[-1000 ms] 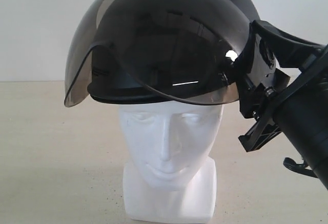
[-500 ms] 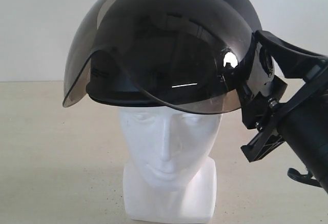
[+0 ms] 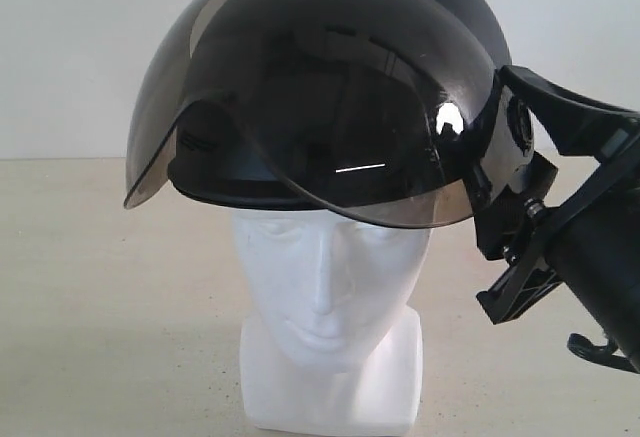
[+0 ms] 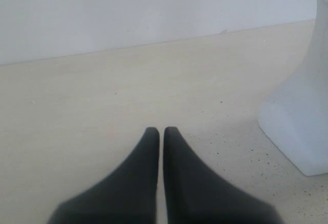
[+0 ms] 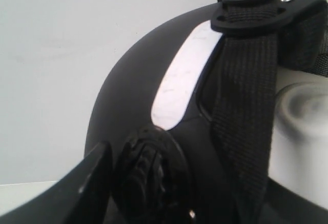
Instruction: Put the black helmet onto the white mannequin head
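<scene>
On the head: the helmet (image 3: 330, 67) rests over the crown of the head (image 3: 325, 287), its rim just above the brows and its visor (image 3: 290, 147) lifted in front. The head stands upright on the table (image 3: 100, 307).
Risk, pulling: if the right gripper (image 3: 505, 147) backs away while a finger catches the knob (image 5: 148, 167) or the strap (image 5: 246, 80), the helmet may turn or come off.
Risk, seating: the helmet looks high on the head; if left so, it may rock or slide down to one side.
Risk, tipping: the base of the head is small, so a sideways push from the arm could topple it.
Right arm: it enters from the right of the exterior view, with the wrist slanted upward and the gripper at the side of the helmet, beside the visor pivot.
Right fingers: one finger (image 5: 92, 183) lies just beside the knob; I cannot tell whether they clamp the shell or are free of it.
Left arm: it is low over the table, near the base of the head but apart from it.
Left gripper (image 4: 162, 131): the fingers are pressed together and hold nothing.
</scene>
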Robot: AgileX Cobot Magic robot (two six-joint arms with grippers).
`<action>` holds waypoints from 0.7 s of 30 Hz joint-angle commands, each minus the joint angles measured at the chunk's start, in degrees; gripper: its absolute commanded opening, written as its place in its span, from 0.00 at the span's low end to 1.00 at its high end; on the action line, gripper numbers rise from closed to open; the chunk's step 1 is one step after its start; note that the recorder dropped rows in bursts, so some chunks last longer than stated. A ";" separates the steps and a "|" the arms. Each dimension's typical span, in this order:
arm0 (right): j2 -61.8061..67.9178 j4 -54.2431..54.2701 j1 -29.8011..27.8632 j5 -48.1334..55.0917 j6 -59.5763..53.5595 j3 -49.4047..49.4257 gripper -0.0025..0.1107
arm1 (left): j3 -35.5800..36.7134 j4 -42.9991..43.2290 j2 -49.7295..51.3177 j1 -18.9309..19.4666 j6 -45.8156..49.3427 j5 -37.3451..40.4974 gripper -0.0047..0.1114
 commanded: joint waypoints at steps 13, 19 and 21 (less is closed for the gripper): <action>0.33 10.27 -0.68 11.60 -7.61 3.28 0.02 | 0.21 -0.65 -0.18 -0.16 -0.02 0.00 0.08; 0.33 10.27 -0.68 14.01 -7.28 3.28 0.02 | 0.21 -0.65 -0.18 -0.16 -0.02 0.00 0.08; 0.33 10.48 -0.68 14.94 -7.28 3.28 0.02 | 0.21 -0.65 -0.18 -0.16 -0.02 0.00 0.08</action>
